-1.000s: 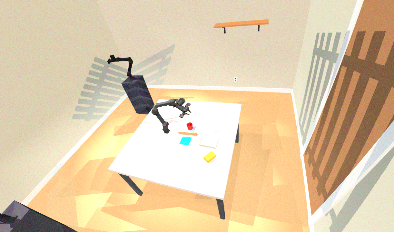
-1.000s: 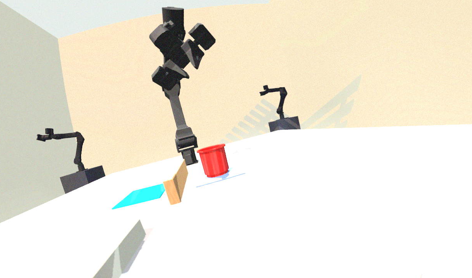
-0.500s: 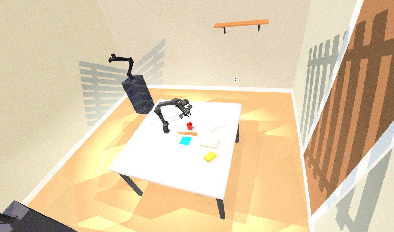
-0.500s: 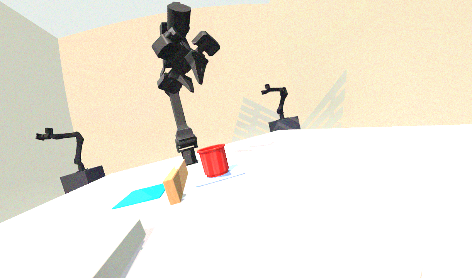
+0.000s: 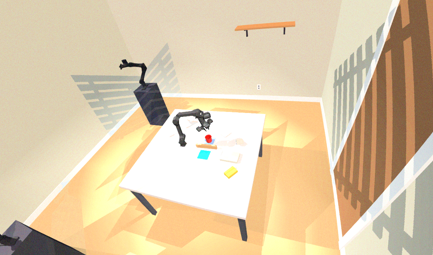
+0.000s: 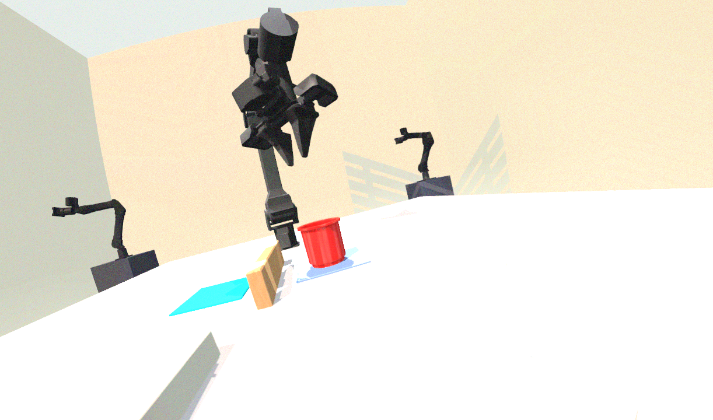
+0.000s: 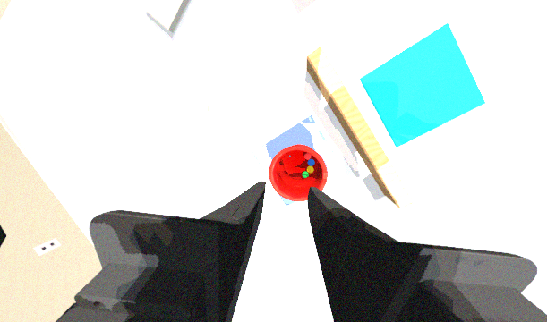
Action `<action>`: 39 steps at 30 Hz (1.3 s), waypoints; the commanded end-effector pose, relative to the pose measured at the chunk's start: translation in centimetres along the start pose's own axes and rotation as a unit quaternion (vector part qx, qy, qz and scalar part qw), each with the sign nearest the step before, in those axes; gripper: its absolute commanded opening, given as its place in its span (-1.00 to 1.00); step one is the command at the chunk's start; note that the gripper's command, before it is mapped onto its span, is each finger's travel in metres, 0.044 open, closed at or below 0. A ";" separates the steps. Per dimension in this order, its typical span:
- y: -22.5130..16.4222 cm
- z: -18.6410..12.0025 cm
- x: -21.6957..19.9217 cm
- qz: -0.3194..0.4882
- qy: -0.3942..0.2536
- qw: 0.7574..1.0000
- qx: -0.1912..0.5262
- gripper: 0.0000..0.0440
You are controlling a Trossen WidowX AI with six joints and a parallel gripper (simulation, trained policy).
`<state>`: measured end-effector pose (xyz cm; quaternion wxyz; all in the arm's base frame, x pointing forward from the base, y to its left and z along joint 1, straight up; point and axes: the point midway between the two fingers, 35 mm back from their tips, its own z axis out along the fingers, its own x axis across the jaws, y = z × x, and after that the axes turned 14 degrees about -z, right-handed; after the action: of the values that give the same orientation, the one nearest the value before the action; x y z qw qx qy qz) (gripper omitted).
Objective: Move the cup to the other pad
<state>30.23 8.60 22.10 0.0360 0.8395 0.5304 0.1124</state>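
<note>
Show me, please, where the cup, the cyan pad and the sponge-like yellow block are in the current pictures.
Cup (image 5: 208, 139) (image 6: 324, 244) (image 7: 284, 193): top, exterior and wrist views; its side in the first two, lower rim in wrist.
Cyan pad (image 5: 204, 154) (image 6: 212, 296) (image 7: 425, 87): all three views; upper face.
Yellow block (image 5: 230, 172): top view; upper face.

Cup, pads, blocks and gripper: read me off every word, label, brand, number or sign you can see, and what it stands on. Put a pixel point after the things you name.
None that I can read, in any view.
Red cup (image 5: 208, 139) (image 6: 324, 244) (image 7: 273, 173): no lettering shows.
Cyan pad (image 5: 204, 154) (image 6: 212, 295) (image 7: 425, 87): no lettering shows.
Wooden barrier (image 5: 206, 146) (image 6: 265, 284) (image 7: 358, 125): grain only.
Yellow block (image 5: 230, 172): too small to rule out fine print.
Gripper (image 5: 207, 129) (image 6: 297, 160) (image 7: 286, 190): no readable mark.
</note>
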 end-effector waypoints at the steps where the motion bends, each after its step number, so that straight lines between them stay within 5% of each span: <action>1: -0.4 0.9 -0.4 0.005 -0.024 0.999 0.021 -0.35; 39: -3.9 11.5 -3.8 0.016 -0.157 0.981 0.116 -0.19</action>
<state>27.96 7.60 10.79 0.0195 0.8566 0.5102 -0.0743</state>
